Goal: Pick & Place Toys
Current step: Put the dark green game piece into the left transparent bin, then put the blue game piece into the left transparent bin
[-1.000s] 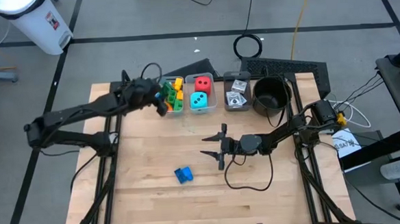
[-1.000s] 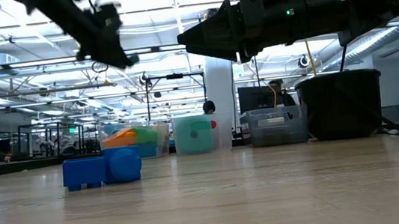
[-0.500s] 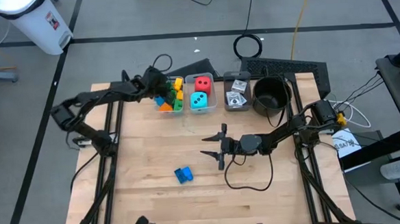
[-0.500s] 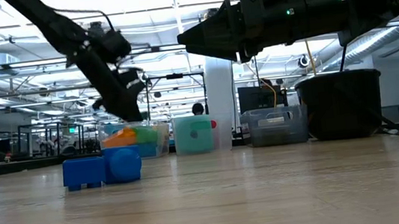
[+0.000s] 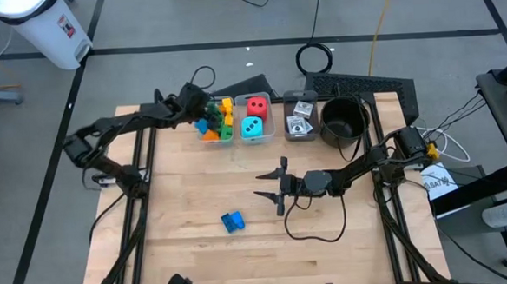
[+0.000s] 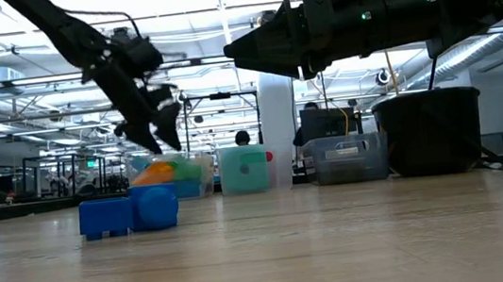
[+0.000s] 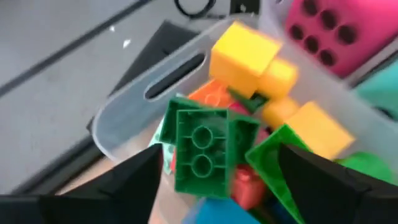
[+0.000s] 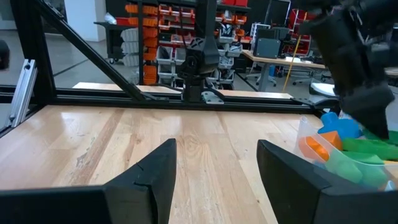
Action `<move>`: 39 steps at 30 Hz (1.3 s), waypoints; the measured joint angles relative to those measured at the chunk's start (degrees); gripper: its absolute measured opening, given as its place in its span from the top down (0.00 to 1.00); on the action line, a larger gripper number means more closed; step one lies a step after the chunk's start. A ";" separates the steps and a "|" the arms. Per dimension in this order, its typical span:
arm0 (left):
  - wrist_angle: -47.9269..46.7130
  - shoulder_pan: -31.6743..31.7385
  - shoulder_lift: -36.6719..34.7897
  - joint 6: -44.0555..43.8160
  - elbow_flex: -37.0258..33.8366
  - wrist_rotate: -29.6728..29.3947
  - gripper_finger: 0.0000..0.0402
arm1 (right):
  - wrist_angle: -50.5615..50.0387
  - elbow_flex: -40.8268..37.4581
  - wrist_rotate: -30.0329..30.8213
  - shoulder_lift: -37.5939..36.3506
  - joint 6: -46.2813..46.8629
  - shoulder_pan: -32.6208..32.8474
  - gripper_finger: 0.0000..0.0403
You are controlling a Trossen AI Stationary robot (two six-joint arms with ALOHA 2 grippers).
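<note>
Open tabletop (image 5: 179,207) surrounds one lone blue brick (image 5: 232,221).

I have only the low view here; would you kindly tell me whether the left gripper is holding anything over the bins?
Observer: No. Its wrist view shows the left gripper open over the brick bin, with a green brick lying loose between the spread fingers, touching neither.
Operator: Thank you. Where does the blue brick lie on the table?
Observer: From above, the blue brick lies alone, nearer the front edge than the right gripper, which hangs open mid-table.
Operator: And what sits in the bin beside the bricks?
Observer: A red die behind a teal die.
</note>
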 joint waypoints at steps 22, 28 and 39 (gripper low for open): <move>-6.75 -25.89 -36.97 -4.26 0.07 11.34 0.03 | -0.02 0.00 0.00 0.00 0.00 0.02 0.52; -9.10 -40.16 -36.67 -4.61 0.07 11.43 0.03 | -2.88 0.00 -0.04 -1.17 1.87 0.22 0.52; -12.19 -60.83 -18.24 1.98 0.04 11.16 0.03 | -35.61 0.00 -2.91 -21.60 9.31 -0.11 0.52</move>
